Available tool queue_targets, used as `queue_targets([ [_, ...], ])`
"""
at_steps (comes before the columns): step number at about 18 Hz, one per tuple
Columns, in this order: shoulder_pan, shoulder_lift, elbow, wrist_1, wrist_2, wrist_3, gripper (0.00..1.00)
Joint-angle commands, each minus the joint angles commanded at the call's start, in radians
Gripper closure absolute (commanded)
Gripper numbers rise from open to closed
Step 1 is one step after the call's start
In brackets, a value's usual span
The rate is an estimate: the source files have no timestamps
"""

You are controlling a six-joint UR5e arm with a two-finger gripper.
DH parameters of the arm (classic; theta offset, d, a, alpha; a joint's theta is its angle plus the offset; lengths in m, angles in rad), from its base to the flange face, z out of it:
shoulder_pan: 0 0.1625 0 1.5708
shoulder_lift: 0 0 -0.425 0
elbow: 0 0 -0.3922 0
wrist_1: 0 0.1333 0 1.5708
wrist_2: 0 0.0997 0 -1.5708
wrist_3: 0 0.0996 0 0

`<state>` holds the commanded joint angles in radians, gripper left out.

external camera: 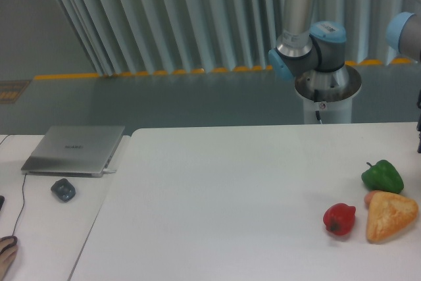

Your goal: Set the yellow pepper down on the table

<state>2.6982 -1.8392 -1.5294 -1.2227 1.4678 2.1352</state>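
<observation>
The white table (217, 189) fills the lower part of the view. The yellow pepper is out of view. The arm's base column (301, 18) stands behind the table's far edge, and a blue-capped joint (408, 31) shows at the right border. Only a thin dark sliver of the arm's end (419, 126) shows at the right edge above the table. The gripper's fingers lie beyond the frame.
On the table's right side lie a green pepper (382, 176), a red pepper (339, 218) and an orange-tan wedge-shaped lump (391, 216). A narrower desk at the left bears a grey laptop (75, 149), a dark mouse (63, 189) and a cable.
</observation>
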Motion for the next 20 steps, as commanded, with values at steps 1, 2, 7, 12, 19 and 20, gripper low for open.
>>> queue_targets([
  [1,0.005,-0.002,0.002,0.015,0.021,0.018,0.0],
  [2,0.014,-0.005,0.005,0.025,0.044,0.043,0.0],
  [7,0.048,-0.028,0.024,0.034,0.077,0.152,0.0],
  [12,0.104,-0.093,0.124,0.035,0.137,0.428,0.0],
  [19,0.15,-0.184,0.167,0.179,0.161,0.644,0.0],
  [20,0.159,-0.196,0.176,0.198,0.186,0.676,0.0],
])
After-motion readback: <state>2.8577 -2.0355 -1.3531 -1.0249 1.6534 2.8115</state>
